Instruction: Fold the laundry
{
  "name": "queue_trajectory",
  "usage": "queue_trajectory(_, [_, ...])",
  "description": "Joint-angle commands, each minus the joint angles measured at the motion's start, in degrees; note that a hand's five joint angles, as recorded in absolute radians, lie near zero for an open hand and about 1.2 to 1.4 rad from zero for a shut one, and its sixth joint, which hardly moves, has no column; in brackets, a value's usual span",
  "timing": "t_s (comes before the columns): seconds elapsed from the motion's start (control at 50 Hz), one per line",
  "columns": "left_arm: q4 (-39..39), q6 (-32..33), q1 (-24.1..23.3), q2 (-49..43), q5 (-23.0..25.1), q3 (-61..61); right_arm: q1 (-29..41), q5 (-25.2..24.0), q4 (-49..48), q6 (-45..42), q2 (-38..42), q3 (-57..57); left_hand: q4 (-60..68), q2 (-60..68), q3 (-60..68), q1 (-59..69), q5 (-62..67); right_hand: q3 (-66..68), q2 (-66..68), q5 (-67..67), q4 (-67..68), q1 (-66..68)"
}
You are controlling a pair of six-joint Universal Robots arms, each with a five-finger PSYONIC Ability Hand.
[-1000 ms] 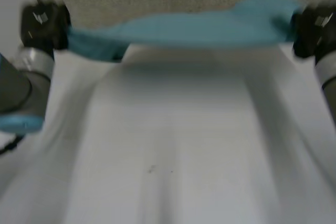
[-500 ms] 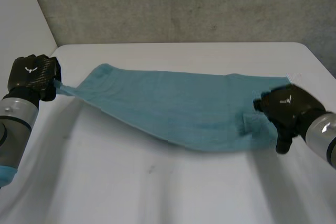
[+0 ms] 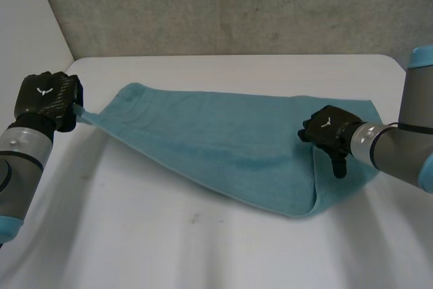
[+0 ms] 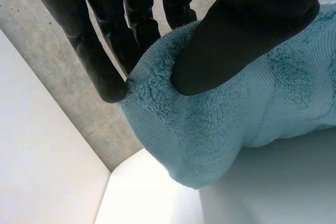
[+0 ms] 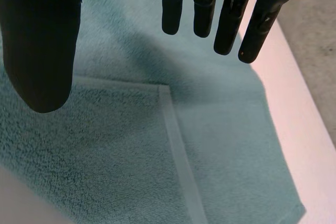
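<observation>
Table [image 3: 203,248], towel corner [image 4: 205,129] in left robot hand [image 3: 47,98]

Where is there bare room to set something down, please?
Bare table lies between the towel's near edge and the robot, and a narrower strip runs behind it by the grey wall. The towel's ends are crowded by the left hand and right hand.

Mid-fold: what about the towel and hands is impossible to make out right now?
Head view: the left hand covers the corner of the towel that it pinches.
Head view: the right hand and forearm hide the towel edge beneath them.
Right wrist view: the folded flap covers the layer underneath; whether the straight fingers touch the towel is unclear.
Left wrist view: the picture's edge cuts off most of the towel.
</observation>
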Motion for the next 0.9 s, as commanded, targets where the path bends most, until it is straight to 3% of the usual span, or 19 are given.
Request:
queue_trajectory(0.02, [0.0,-0.05,0.01,-0.31,0.0,-0.05,-0.11,0.3,-0.19,-1.16,4.49,-1.66,10.21,10.22,10.28,11.37,10.45,5.26,5.3,4.57,5.38,8.31])
queue_trajectory(0.14, [0.0,-0.05,0.1,-0.31,0.0,-0.05,-0.2,0.57,-0.45,-1.25,6.95,-2.8,10.21,10.22,10.28,11.37,10.45,5.26,5.3,4.57,5.38,8.31])
queue_trajectory(0.44, [0.0,-0.14,0.1,-0.31,0.0,-0.05,-0.28,1.45,-0.8,-1.16,8.19,-3.77,10.21,10.22,10.28,11.37,10.45,20.56,20.61,19.88,20.68,23.62])
queue_trajectory(0.66, [0.0,-0.14,0.19,-0.31,-0.09,0.04,-0.55,1.53,-1.42,-1.16,8.36,-3.59,10.21,10.22,10.28,11.37,10.45,18.38,18.42,17.69,18.5,21.44])
queue_trajectory(0.9, [0.0,-0.22,0.19,-0.31,-0.09,0.04,-1.52,1.53,-3.61,-0.54,8.19,-2.19,10.21,10.22,10.28,11.37,10.45,5.61,5.65,4.93,5.73,8.67])
